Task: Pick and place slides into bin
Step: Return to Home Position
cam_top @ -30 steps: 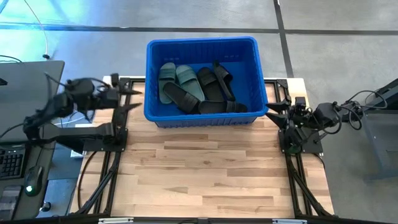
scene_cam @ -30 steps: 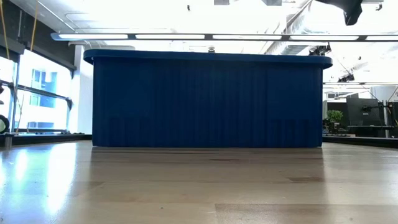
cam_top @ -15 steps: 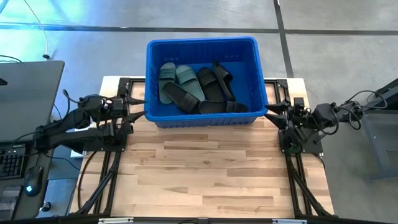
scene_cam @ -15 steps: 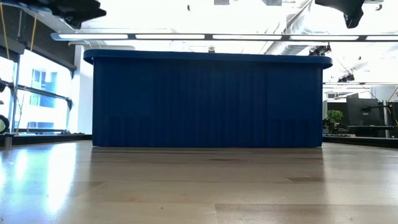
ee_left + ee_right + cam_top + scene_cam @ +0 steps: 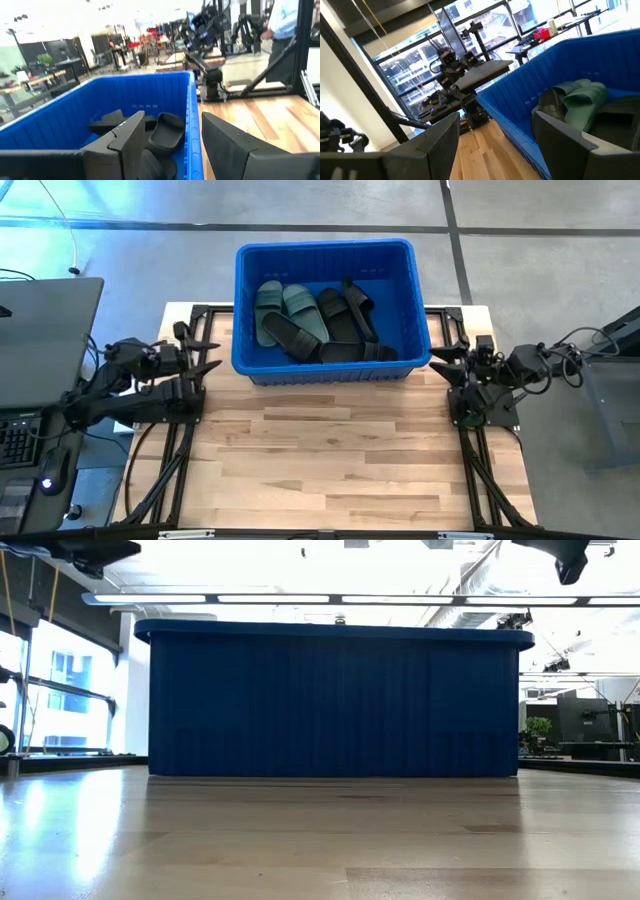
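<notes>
The blue bin (image 5: pixel 325 358) stands at the table's far middle and fills the low view as a dark blue wall (image 5: pixel 335 700). Inside it lie the slides: two sage green ones (image 5: pixel 285 310) side by side at the left, and several black ones (image 5: pixel 345 325) piled over each other at the middle and right. My left gripper (image 5: pixel 208 354) hovers open just left of the bin, higher than its rim, holding nothing. My right gripper (image 5: pixel 442 358) waits open just right of the bin. Both wrist views look over the rim at the slides (image 5: pixel 165 132) (image 5: pixel 582 102).
The bare wooden tabletop (image 5: pixel 330 460) spreads from the bin to the near edge. Black arm frames (image 5: pixel 165 405) (image 5: pixel 485 415) stand along both sides. A dark desk with a keyboard (image 5: pixel 20 440) lies beyond the left edge. A person (image 5: pixel 285 25) stands in the room beyond the right arm.
My left gripper has come down from a raised pose to somewhat above the height of the bin's rim and drawn back slightly toward the table's left edge, tipping level. Its fingers stay open. The slides and the bin have not moved.
</notes>
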